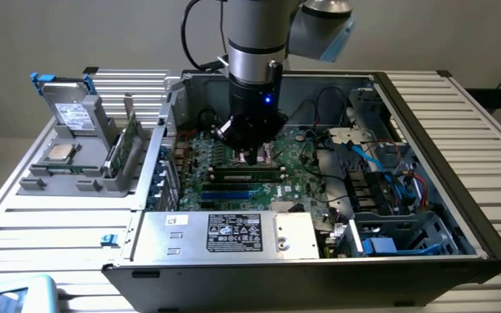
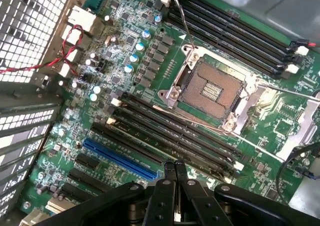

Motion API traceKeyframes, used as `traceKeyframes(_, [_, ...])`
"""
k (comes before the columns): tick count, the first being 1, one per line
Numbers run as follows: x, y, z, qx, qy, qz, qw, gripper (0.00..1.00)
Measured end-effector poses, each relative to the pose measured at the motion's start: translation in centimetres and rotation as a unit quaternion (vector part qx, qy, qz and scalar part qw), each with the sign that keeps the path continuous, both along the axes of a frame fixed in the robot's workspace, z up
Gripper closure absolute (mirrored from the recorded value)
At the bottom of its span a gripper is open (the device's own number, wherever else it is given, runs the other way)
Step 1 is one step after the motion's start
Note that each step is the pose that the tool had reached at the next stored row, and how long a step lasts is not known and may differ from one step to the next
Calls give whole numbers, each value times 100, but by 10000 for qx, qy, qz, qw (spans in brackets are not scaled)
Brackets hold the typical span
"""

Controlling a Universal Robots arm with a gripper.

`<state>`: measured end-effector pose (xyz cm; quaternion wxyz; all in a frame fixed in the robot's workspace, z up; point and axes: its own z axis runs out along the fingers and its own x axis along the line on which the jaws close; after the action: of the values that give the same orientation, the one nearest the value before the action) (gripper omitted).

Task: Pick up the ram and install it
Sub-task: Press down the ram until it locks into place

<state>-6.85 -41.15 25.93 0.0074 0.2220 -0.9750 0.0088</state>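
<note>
The gripper (image 2: 174,167) hangs low inside the open computer case (image 1: 459,195), above the motherboard (image 2: 125,50), with its fingers pressed together and nothing between them. The ram (image 1: 247,173) sits in a slot on the motherboard, just beside the fingertips. The empty processor socket (image 2: 212,90) is near the gripper.

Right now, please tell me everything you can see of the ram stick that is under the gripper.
The ram is a long, narrow green circuit-board stick with a row of dark chips along its face. It sits on its long edge in a memory slot of the motherboard, inside the open computer case, and runs from the exterior view's left to its right. The shut gripper is directly above its middle; whether the fingertips touch its top edge cannot be told.
</note>
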Motion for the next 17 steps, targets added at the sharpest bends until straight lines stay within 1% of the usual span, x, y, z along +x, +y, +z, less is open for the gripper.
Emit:
traceKeyframes(4, [0, 0, 0, 0, 0, -283, 9996, 89])
traceKeyframes(8, [0, 0, 0, 0, 0, -570, 9984, 89])
traceKeyframes(12, [0, 0, 0, 0, 0, -852, 9964, 89])
traceKeyframes(15, [0, 0, 0, -1, 0, -1045, 9945, 89])
traceKeyframes(17, [0, -1, 1, -8, 0, -1164, 9932, 89])
